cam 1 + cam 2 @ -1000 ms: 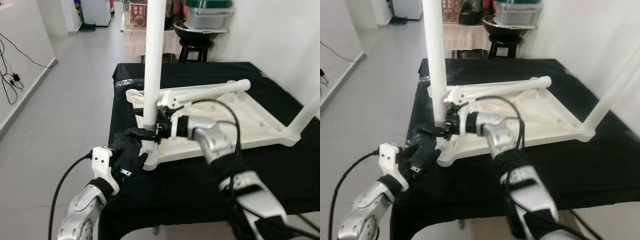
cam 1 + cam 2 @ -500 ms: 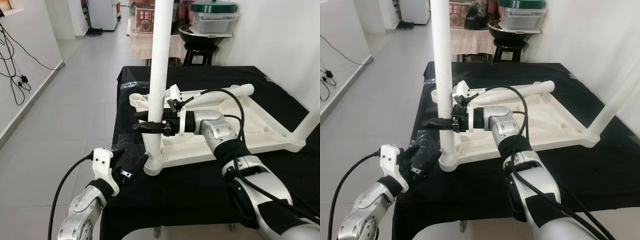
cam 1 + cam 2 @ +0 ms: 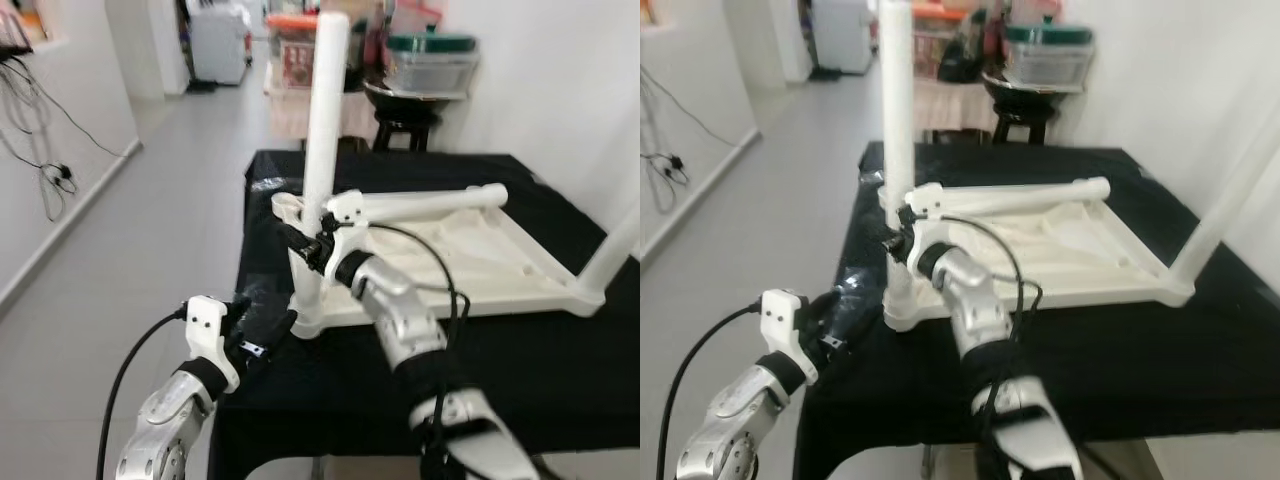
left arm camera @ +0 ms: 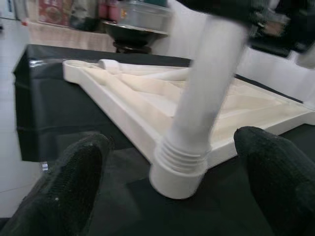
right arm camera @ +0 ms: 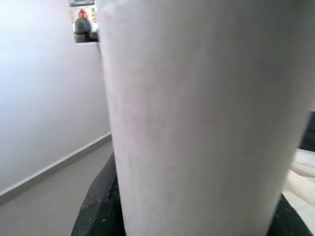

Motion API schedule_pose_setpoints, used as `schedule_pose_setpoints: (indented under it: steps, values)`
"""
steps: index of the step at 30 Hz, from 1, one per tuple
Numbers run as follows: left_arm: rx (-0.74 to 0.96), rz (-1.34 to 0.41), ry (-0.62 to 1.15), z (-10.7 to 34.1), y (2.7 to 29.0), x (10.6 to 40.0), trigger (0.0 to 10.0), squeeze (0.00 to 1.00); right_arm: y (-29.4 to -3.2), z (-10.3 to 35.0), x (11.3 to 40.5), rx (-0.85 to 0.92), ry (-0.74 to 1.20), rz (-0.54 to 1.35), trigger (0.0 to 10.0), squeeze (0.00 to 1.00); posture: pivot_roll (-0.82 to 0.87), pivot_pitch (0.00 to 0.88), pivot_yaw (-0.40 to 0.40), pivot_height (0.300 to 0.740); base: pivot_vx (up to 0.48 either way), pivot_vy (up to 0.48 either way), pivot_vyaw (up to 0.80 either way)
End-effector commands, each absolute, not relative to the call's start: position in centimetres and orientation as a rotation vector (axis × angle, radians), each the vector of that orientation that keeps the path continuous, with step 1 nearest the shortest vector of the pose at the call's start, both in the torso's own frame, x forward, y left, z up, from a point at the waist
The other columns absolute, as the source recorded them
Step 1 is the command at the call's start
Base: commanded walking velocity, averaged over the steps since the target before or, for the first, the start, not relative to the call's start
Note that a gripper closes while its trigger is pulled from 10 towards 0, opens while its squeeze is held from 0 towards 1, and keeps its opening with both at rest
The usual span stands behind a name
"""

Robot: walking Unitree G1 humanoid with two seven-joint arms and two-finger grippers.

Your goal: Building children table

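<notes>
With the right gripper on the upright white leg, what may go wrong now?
1. The right gripper holds the upright white plastic table leg low while most of it stands above, so the leg may lean in its corner socket.
2. The upturned white plastic tabletop lies near the edge of the black-covered table; a sideways push might slide it.
3. The left gripper, jaws open, is not steadying the socket.

A home interior is indicated by a tiled hallway floor (image 3: 190, 170), a fridge (image 3: 218, 45) and stacked storage containers (image 3: 430, 62).
</notes>
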State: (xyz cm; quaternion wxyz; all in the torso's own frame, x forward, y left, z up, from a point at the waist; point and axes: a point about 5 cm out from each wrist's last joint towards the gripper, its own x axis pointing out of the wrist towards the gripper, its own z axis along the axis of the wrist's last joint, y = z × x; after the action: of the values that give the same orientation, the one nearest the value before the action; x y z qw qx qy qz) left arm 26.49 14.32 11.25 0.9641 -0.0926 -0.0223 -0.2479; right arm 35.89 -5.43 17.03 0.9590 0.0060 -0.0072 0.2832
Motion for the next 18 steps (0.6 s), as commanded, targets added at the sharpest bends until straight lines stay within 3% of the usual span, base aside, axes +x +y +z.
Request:
schedule_pose_setpoints:
  steps: [1,10,11,12,13,14,18]
  values:
    - [-0.195,-0.514,-0.038,11.3,14.2,27.0,10.0,0.00,-4.8,13.1,34.8,-0.036,0.135,0.624,0.0,0.00,0.03,0.000,-0.044,0.740,0.000,0.000,0.00]
    - [-0.198,-0.495,-0.045,11.3,14.4,26.9,10.0,0.00,-3.6,13.5,34.8,-0.047,0.149,0.614,0.0,0.00,0.05,0.000,-0.064,0.740,0.000,0.000,0.00]
    - [-0.198,-0.492,-0.046,11.3,14.5,26.9,10.0,0.00,-3.5,13.9,34.8,-0.062,0.140,0.602,2.7,0.00,0.06,0.000,-0.069,0.740,0.000,0.000,0.00]
    - [-0.198,-0.491,-0.046,11.3,14.5,26.9,10.0,0.00,-3.5,14.1,34.9,-0.074,0.132,0.593,2.7,0.00,0.06,0.000,-0.069,0.740,0.000,0.000,0.00]
    - [-0.198,-0.492,-0.046,11.3,14.5,26.9,10.0,0.00,-3.5,14.7,35.2,-0.060,0.119,0.633,10.0,0.21,0.07,0.000,-0.070,0.740,0.000,0.000,0.00]
    - [-0.199,-0.493,-0.045,11.3,14.4,26.9,10.0,0.00,-3.6,15.2,35.5,-0.049,0.104,0.675,10.0,1.00,0.07,0.000,-0.071,0.740,0.000,0.000,0.00]
    - [-0.199,-0.495,-0.044,11.3,14.4,26.9,10.0,0.00,-3.6,16.0,35.7,-0.030,0.080,0.738,10.0,1.00,0.07,0.000,-0.071,0.740,0.000,0.000,0.00]
